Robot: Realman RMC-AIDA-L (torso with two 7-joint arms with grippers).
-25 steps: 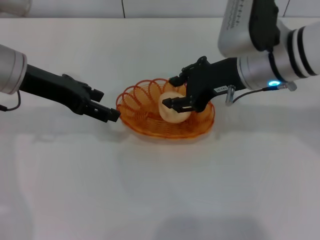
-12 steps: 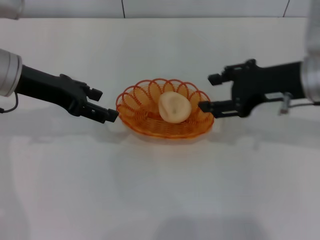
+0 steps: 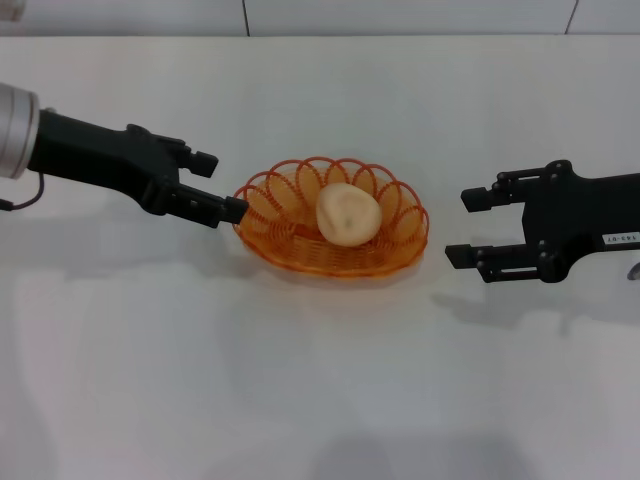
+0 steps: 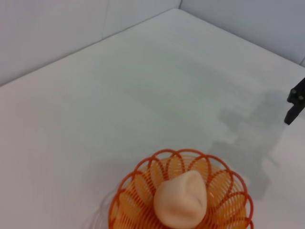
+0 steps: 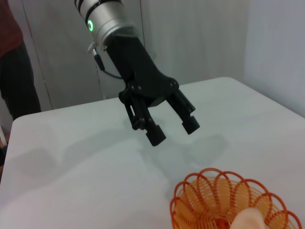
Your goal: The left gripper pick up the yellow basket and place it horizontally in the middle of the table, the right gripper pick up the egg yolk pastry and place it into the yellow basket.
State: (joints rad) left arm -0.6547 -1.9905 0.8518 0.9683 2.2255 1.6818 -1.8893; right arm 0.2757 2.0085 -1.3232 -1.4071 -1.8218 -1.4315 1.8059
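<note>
The orange basket point(image 3: 300, 243) stands lengthwise across the middle of the table point(image 3: 320, 390). The egg yolk pastry point(image 3: 348, 213) lies inside it. My left gripper point(image 3: 221, 185) is open and empty just left of the basket, its lower fingertip close to the rim. My right gripper point(image 3: 460, 227) is open and empty, a short way right of the basket. The left wrist view shows the basket point(image 4: 224, 179) with the pastry point(image 4: 181, 200) in it and the right gripper's tips point(image 4: 295, 101) farther off. The right wrist view shows the basket point(image 5: 209, 188), the pastry's edge point(image 5: 251, 221) and the open left gripper point(image 5: 173, 130).
The white table runs wide on all sides of the basket. A grey wall edges the table's far side point(image 3: 300, 18). A person in dark clothes point(image 5: 16, 71) stands beyond the table's far corner in the right wrist view.
My right gripper has let go of the pastry and drawn back to the right, out of the basket. My left gripper has shifted slightly back. The pastry stays in the basket.
</note>
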